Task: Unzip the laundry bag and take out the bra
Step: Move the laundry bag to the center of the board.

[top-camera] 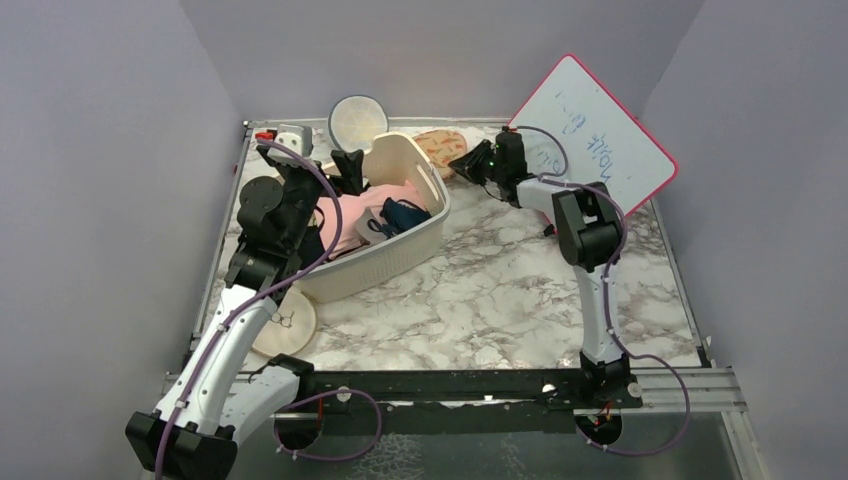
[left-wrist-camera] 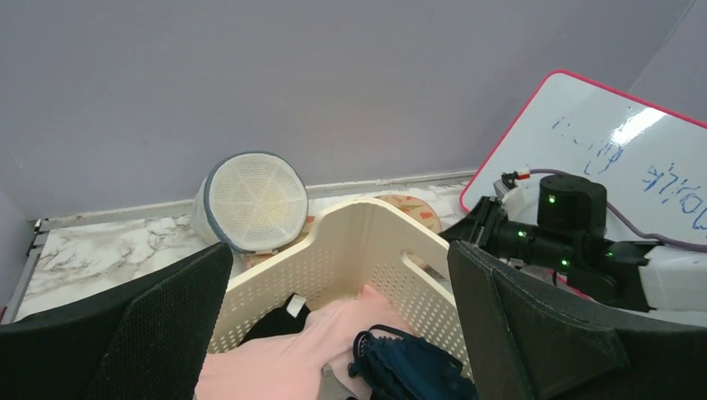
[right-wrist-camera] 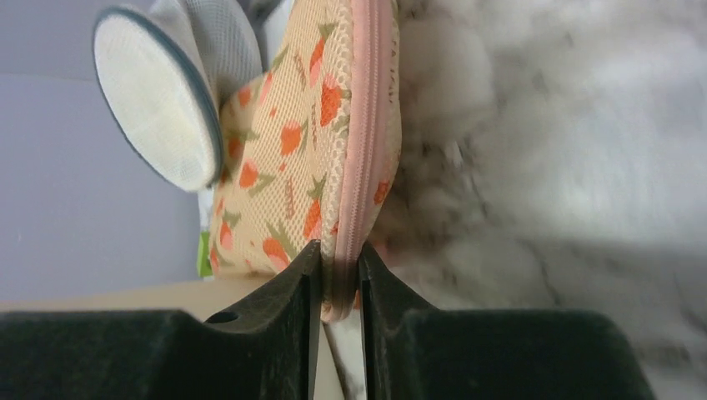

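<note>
On the marble table [top-camera: 520,290], at one o'clock of the basket [top-camera: 400,255], lies the laundry bag [right-wrist-camera: 292,142]: soft, light mesh, likely floppy, best taken by its pink edging [right-wrist-camera: 367,125]. The right gripper [right-wrist-camera: 338,262] is pinched on that edging; the left gripper [left-wrist-camera: 338,292] gapes wide over the basket; what looks like a navy bra shows in the basket

Blue handwritten marker lines on white rectangular whiteboard with pink frame [top-camera: 595,130], inverted in overhead view, not legible, small lettering between motifs on peach mesh pouch with orange-and-green print [right-wrist-camera: 292,158], too blurred to read, line drawing on round cream disc [top-camera: 290,320], no legible text.
</note>
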`<state>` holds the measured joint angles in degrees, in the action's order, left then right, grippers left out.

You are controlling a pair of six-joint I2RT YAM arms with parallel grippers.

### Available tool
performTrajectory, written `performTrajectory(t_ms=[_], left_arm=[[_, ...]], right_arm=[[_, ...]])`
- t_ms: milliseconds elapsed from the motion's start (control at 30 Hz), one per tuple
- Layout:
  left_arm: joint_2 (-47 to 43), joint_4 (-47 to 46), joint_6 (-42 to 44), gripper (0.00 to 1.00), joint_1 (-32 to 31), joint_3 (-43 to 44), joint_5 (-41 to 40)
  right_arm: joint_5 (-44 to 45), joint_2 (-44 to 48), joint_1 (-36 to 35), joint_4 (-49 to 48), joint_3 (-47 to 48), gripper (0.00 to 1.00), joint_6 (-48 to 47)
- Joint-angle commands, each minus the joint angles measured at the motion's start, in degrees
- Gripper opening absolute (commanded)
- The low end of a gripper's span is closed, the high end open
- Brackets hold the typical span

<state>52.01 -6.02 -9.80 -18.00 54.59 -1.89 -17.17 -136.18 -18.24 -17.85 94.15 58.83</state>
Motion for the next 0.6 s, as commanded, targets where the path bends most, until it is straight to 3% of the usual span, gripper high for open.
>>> performTrajectory(t_ms=[0, 133, 467, 567], left_arm=[[0.61, -1.74, -0.82, 0.99, -0.01, -0.01, 1.85], [1.03, -1.8, -1.05, 0.99, -0.02, 0.0, 2.08], [1.97, -1.95, -1.62, 0.99, -0.06, -0.08, 2.78], [2.24, -1.88, -1.71, 0.99, -0.3, -0.05, 2.88]], right_arm=[[1.52, 14.44, 1.42, -6.3, -12.71, 0.18, 0.68], [3.27, 27.25, 3.73, -6.68, -28.97, 0.01, -1.81], [4.77, 55.52, 5.23, 7.39, -56.47, 0.02, -12.88], [6.41, 63.42, 5.23, 13.37, -60.26, 0.04, -15.34]])
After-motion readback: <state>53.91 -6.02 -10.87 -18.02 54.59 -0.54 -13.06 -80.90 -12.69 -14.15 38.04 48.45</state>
